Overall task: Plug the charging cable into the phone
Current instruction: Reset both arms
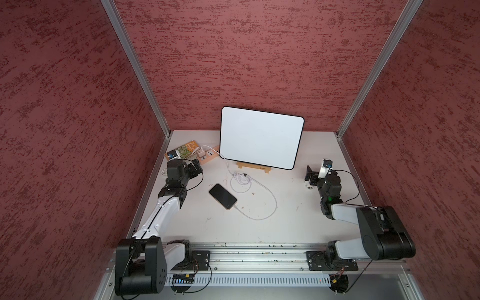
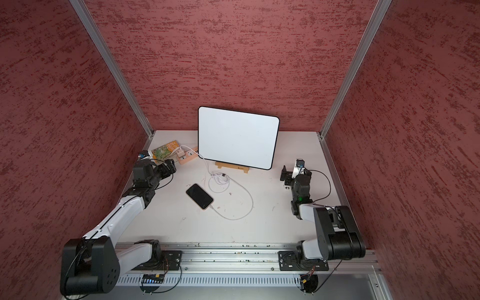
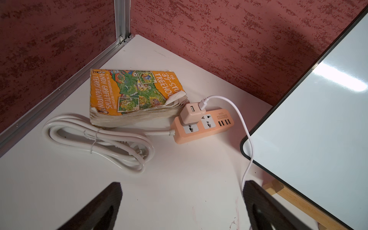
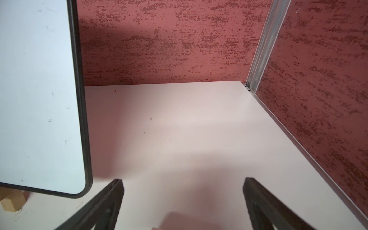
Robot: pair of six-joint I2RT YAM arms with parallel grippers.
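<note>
Phone: glossy black, gold-edged smartphone (image 1: 222, 196) lies diagonally before the black-rimmed white board (image 1: 261, 137).
Cable: thin white charging cable (image 1: 241, 180); plug tip meets the smartphone's end farthest from the board.
Grippers: left gripper (image 3: 182, 184) nearer than right gripper (image 4: 184, 180); both gaping, empty.

Items counted: one phone (image 1: 222, 196), one charging cable (image 1: 244, 175), one whiteboard (image 1: 261, 137), one wooden stand (image 1: 254, 169), one book (image 3: 127, 91), one power strip (image 3: 207, 133), one adapter (image 3: 190, 115), one coiled cord (image 3: 99, 137).
</note>
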